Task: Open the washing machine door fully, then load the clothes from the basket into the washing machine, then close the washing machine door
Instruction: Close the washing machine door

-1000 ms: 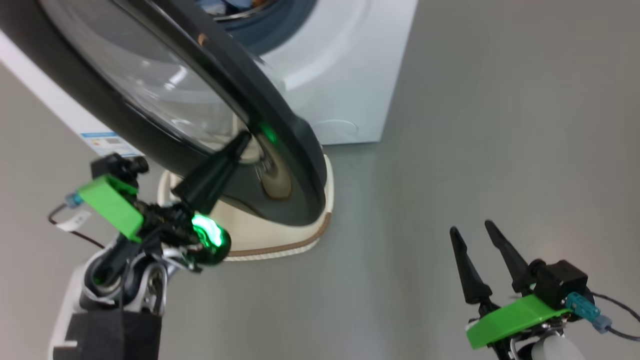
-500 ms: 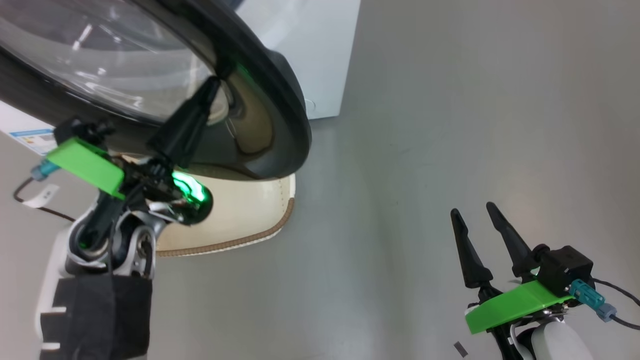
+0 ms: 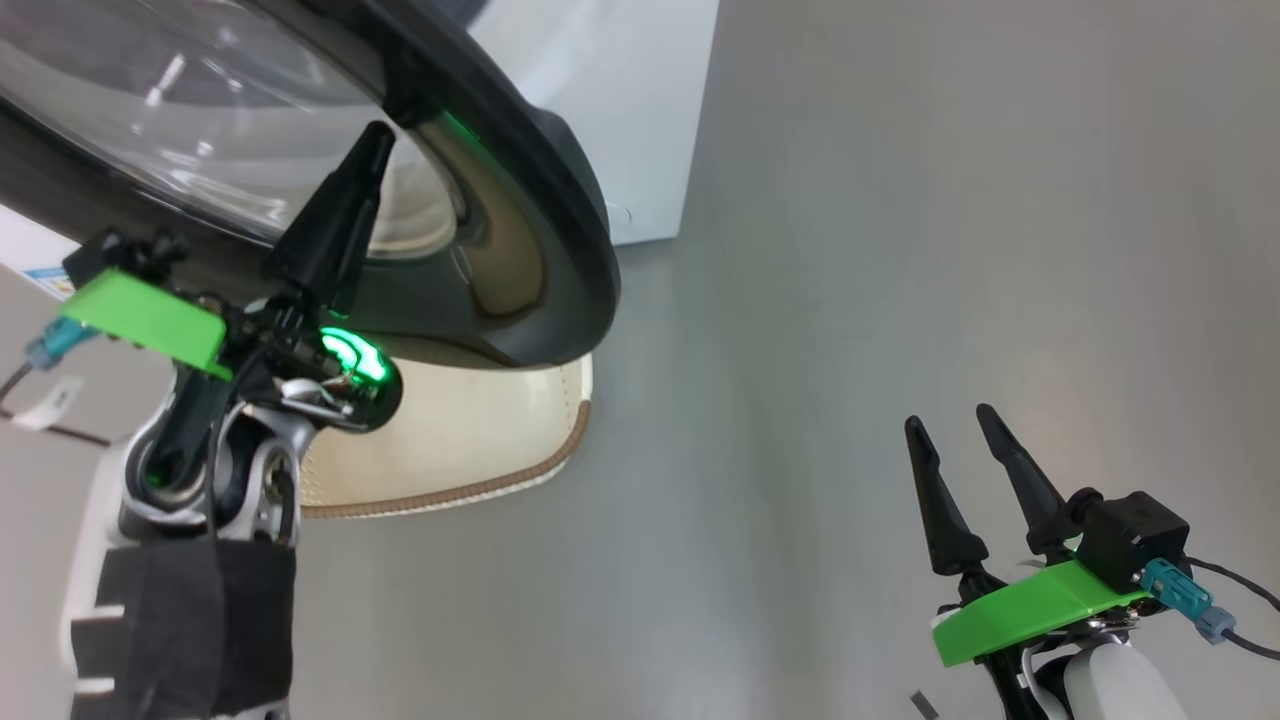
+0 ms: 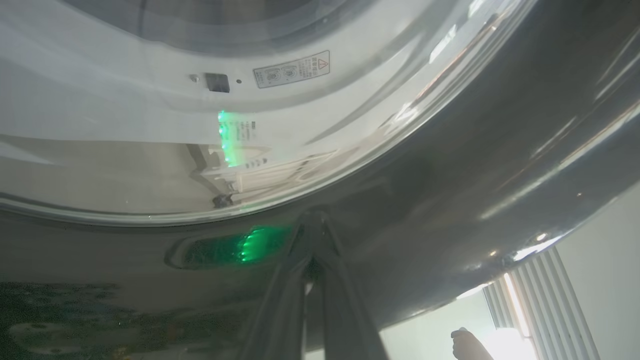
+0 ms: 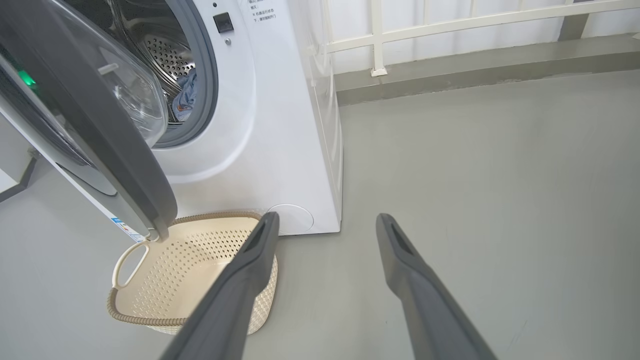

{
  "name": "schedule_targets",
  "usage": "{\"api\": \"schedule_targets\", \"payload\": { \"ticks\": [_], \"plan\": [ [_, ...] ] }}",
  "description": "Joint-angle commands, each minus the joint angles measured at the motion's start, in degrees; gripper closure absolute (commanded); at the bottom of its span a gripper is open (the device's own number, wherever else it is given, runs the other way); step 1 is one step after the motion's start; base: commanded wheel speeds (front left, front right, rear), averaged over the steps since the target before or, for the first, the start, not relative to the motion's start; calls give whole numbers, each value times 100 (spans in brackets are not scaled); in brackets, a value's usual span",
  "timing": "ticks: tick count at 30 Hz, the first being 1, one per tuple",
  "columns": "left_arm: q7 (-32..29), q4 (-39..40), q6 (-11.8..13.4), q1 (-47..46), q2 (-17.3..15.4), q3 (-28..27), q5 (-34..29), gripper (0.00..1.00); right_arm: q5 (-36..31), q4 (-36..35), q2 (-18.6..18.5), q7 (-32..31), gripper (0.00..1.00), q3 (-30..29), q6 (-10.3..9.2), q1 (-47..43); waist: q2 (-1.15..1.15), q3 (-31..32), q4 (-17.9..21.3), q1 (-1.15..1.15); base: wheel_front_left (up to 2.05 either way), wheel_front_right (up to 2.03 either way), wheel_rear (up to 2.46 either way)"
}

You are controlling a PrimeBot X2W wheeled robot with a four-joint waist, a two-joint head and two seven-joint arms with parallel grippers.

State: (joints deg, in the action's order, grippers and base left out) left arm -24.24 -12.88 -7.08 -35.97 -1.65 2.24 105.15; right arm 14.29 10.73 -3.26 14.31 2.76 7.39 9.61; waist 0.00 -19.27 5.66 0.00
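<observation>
the left gripper (image 3: 372,140) is clenched, its two dark fingers pressed into a single point with nothing between them. that point sits at the outer face of the washing machine door (image 3: 545,210), on the glossy black ring right at the border of the clear bowl. in the left wrist view the tips seem to meet the ring, though i cannot tell firm contact from a hair's gap. the door hangs partly open, its disc slanting between this gripper and the washing machine (image 3: 640,110), its free edge over the basket (image 3: 480,488), which stands on the floor just beside the machine's front and looks empty. blue clothes (image 5: 186,97) lie inside the steel drum, so the loading seems done and closing is the step in hand. the mouth lies beyond the door, roughly along the line of the left fingers, so a push along their own axis should swing it home. the right gripper (image 3: 950,420) is spread wide, holding nothing, low and well apart from the door, so the left arm is plainly the nearer one.
</observation>
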Motion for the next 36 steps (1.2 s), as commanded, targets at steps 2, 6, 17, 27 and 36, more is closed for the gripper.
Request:
{"api": "schedule_targets", "payload": {
  "ticks": [2, 6, 17, 27, 36],
  "plan": [
    [94, 204, -40, 119, -123, -210, -72, 100, 20, -110, 26, 69, 0, 93, 10, 51, 0, 151, -114, 0, 0, 0, 0],
    [238, 274, -40, 381, -123, -278, -110, 100, 8, -79, 27, 69, 0, 97, 10, -10, 0, 370, -249, 0, 0, 0, 0],
    [803, 445, -40, 1126, -122, -495, -527, 100, 2, 2, 27, 69, 0, 110, 10, -244, 0, 977, -588, 0, 0, 0, 0],
    [1393, 623, -40, 1756, -122, -679, -811, 100, 18, -6, 30, 69, 0, 87, 10, -461, 0, 1297, -805, 0, 0, 0, 0],
    [1977, 1022, -41, 2316, -122, -784, -1480, 66, -48, -4, 28, 69, 0, 152, 10, -550, 0, 1475, -897, 0, 0, 0, 0]
  ]
}}
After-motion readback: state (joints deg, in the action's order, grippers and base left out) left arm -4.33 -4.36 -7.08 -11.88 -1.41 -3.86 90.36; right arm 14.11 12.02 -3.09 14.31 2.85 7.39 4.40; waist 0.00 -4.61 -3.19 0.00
